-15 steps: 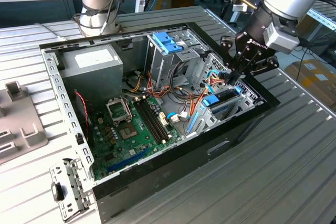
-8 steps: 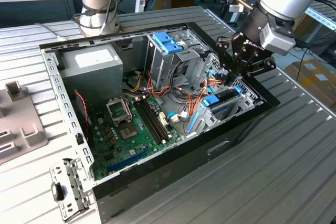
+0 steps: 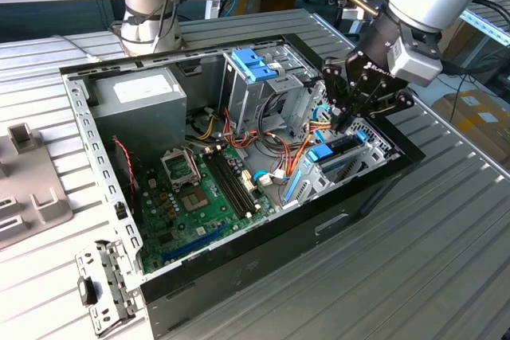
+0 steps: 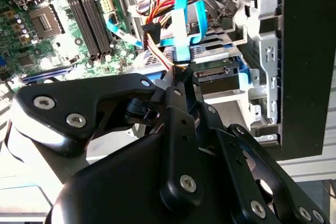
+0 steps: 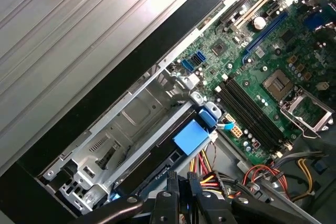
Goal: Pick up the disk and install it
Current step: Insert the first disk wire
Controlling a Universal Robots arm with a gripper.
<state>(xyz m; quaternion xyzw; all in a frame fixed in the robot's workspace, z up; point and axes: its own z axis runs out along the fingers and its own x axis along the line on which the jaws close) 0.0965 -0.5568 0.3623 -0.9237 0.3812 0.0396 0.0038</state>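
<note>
Ribbed grey desk (image 3: 446,244) carries one open computer case (image 3: 263,220), with bare room on each side. Inside, from the exterior view's left: one power supply (image 3: 143,97), one motherboard (image 3: 191,197), then one disk (image 3: 341,157) seated in its bay by the right wall. Above it, the fingers (image 3: 341,123) are nearly shut, grasping something small.

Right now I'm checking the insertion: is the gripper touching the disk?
Cannot tell. In the exterior view the gripper hangs just over the disk, hiding any contact.

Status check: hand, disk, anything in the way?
Hand nearly shut on something small, down inside the case. Disk in its bay, right below the hand. Cable bundle close alongside.
</note>
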